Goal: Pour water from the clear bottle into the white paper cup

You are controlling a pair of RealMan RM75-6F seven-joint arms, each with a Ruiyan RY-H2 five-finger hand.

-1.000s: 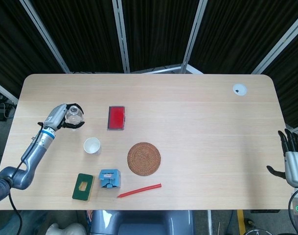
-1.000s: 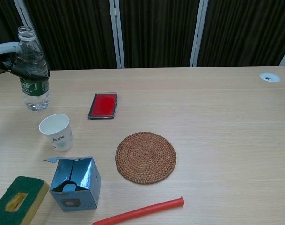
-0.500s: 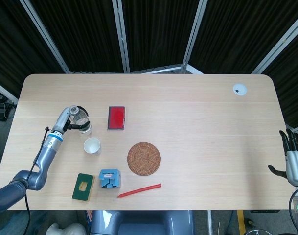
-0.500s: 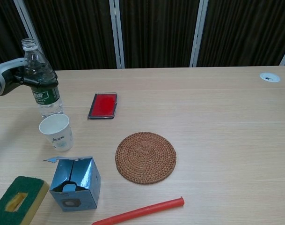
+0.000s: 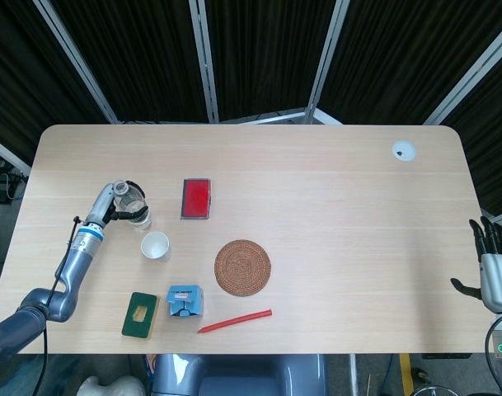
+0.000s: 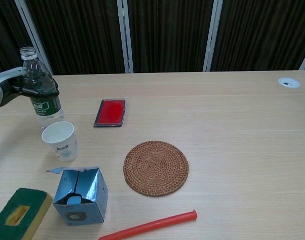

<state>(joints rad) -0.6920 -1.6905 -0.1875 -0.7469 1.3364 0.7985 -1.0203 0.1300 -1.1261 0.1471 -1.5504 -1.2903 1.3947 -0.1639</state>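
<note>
The clear bottle (image 6: 42, 93), uncapped with a green label, stays nearly upright just behind the white paper cup (image 6: 60, 141). My left hand (image 6: 11, 88) grips it around its upper body from the left. In the head view the bottle (image 5: 136, 209) sits up-left of the cup (image 5: 155, 246), with my left hand (image 5: 110, 205) wrapped on it. I cannot tell whether the bottle's base touches the table. My right hand (image 5: 494, 271) hangs off the table's right edge, fingers spread and holding nothing.
Near the cup lie a red flat case (image 6: 111, 112), a round woven coaster (image 6: 156, 167), a blue carton (image 6: 81, 195), a green-and-yellow sponge (image 6: 16, 216) and a red stick (image 6: 148, 226). A white grommet (image 6: 289, 82) sits at the far right.
My left hand carried the bottle right and nearer, toward the cup, then eased it slightly back to the left. The right hand barely moved.
</note>
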